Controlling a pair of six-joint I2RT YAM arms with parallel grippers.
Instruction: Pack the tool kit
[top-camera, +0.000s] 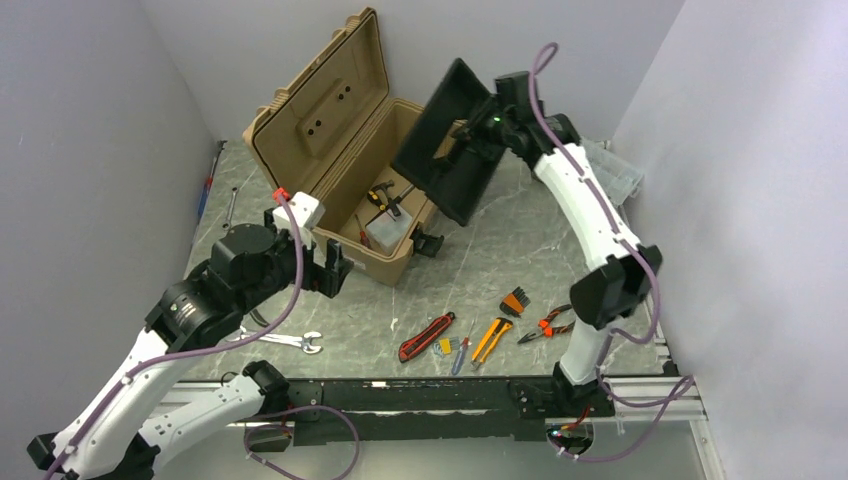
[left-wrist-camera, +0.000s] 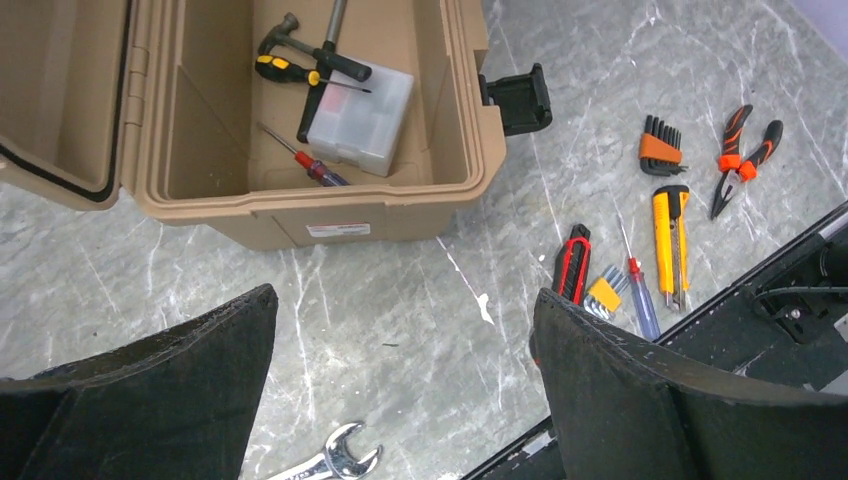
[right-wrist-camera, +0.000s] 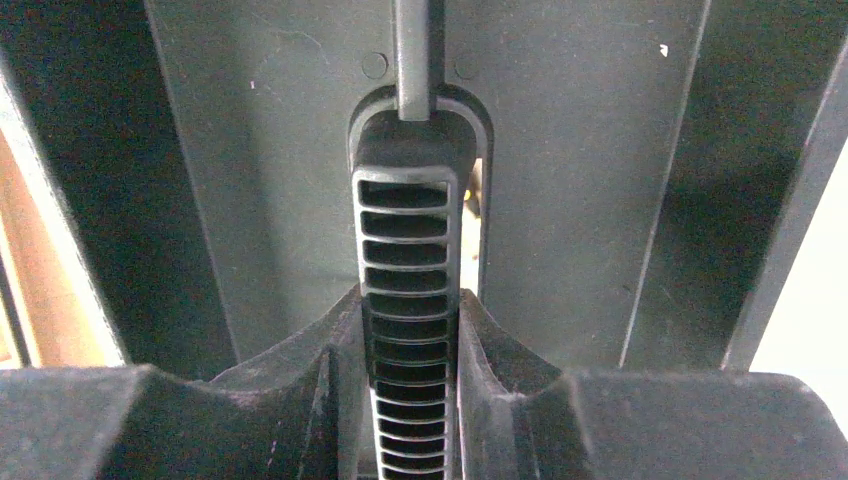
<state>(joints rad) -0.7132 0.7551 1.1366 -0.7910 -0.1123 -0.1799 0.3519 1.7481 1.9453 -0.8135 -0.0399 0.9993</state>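
Note:
The tan tool kit box (top-camera: 322, 112) stands open at the back of the table, lid raised. On its floor lie a hammer (left-wrist-camera: 322, 48), two screwdrivers and a small clear case (left-wrist-camera: 362, 118). My right gripper (top-camera: 472, 136) is shut on the ribbed handle (right-wrist-camera: 408, 230) of the black insert tray (top-camera: 447, 160), which hangs tilted above the box's right end. My left gripper (left-wrist-camera: 405, 300) is open over bare table just in front of the box, nothing between its fingers.
Near the front edge lie a red utility knife (top-camera: 427, 336), a yellow one (top-camera: 491, 339), pliers (top-camera: 548, 324), a hex key set (top-camera: 513, 301), a blue screwdriver (top-camera: 461, 352) and a wrench (top-camera: 285, 340). A screwdriver (top-camera: 207, 185) lies far left. A clear organiser (top-camera: 615, 170) sits behind the right arm.

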